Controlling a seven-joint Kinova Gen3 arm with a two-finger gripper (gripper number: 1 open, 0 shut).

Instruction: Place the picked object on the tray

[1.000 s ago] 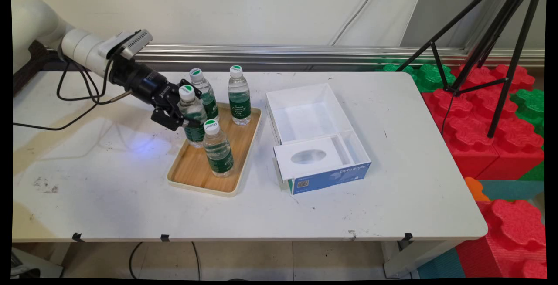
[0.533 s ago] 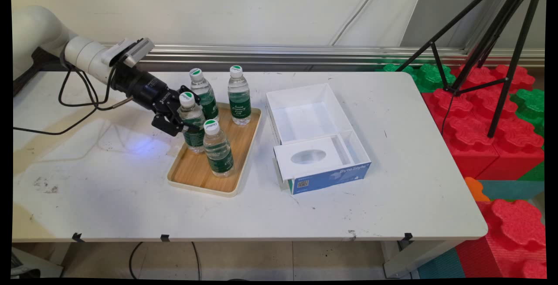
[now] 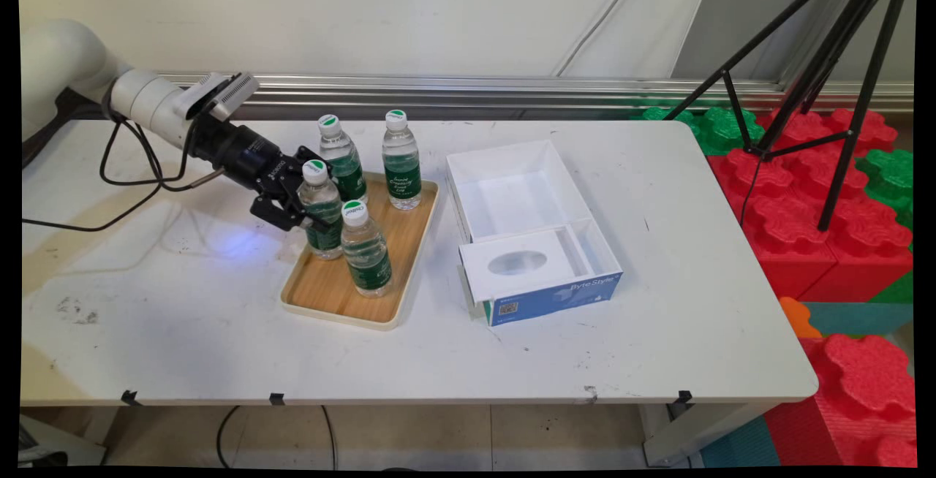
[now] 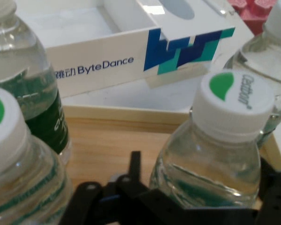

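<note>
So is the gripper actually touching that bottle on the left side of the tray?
Cannot tell. In the hand view the bottle sits between the gripper fingers, but the contact points are hidden; the main view has them overlapping.

Clear water bottle [image 4: 215, 154] with a white, green-marked cap [image 4: 235, 102] between black fingers [image 4: 276, 197], above wooden tray [image 4: 112, 145].

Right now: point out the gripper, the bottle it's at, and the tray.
gripper [image 3: 316, 216], main view, between the fingertips.
bottle [image 3: 322, 207], main view, on its green label.
tray [image 3: 330, 284], main view, bare wood near the front.
</note>
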